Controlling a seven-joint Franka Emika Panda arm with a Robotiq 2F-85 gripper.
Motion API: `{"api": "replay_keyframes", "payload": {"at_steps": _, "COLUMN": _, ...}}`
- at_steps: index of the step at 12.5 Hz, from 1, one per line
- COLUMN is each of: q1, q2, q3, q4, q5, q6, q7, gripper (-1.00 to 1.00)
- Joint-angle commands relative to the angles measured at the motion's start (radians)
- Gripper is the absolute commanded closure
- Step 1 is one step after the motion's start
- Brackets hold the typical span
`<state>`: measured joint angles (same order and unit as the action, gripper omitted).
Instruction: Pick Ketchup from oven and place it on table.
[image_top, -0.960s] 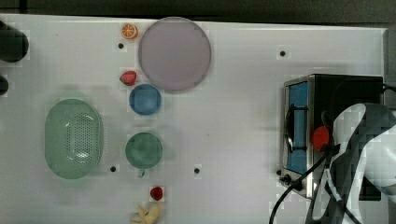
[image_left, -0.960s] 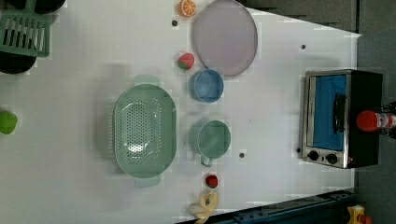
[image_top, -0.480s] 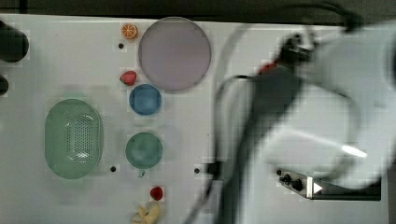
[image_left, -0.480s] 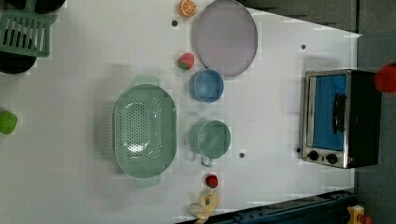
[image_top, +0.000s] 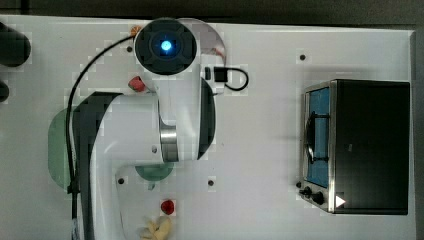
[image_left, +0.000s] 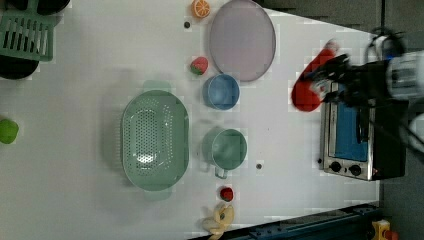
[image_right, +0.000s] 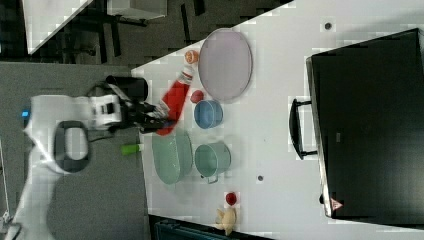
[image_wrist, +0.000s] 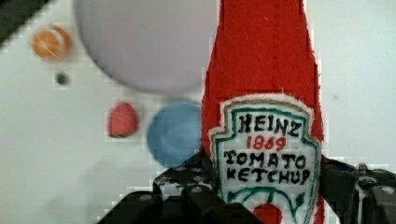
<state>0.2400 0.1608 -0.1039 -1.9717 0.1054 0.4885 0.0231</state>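
Ketchup (image_wrist: 264, 93): slim red bottle, soft felt-like surface, white label lettered HEINZ 1869 TOMATO KETCHUP with a green border; white cap seen in the left view and right view. Held in the air above the table (image_left: 100, 210), out of the oven (image_left: 360, 135). Gripper (image_wrist: 261, 196) fingers closed on the bottle's lower body, dark pads pressed on both sides of the label.

Left view: bottle (image_left: 311, 80) just off the oven's front corner, near the lilac plate (image_left: 242, 40), gripper (image_left: 340, 80) dark and blurred. Right view: bottle (image_right: 172, 102) over the table, beside the strawberry (image_right: 197, 96) and blue bowl (image_right: 208, 114). Top view: arm body covering the middle; oven (image_top: 370, 145) door shut, blue glass facing the table. Wrist view: label text, plus orange slice (image_wrist: 49, 43).

Long axis tilted, cap end toward the plate, base end in the gripper (image_right: 145, 120).
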Motion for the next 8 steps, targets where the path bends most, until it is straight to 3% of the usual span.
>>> {"api": "replay_keyframes", "payload": {"at_steps": 1, "q1": -0.078, "q2": -0.013, "q3": -0.077, "q4": -0.159, "q5": -0.032, "q6": 0.153, "q7": 0.021, "gripper": -0.23}}
{"api": "replay_keyframes", "payload": {"at_steps": 4, "q1": -0.083, "q2": 0.013, "q3": -0.093, "q4": -0.256, "q5": -0.035, "q6": 0.249, "q7": 0.021, "gripper": -0.23}}
{"api": "replay_keyframes", "payload": {"at_steps": 8, "q1": -0.083, "q2": 0.119, "q3": -0.106, "q4": -0.300, "q5": -0.035, "q6": 0.397, "q7": 0.021, "gripper": -0.23}}
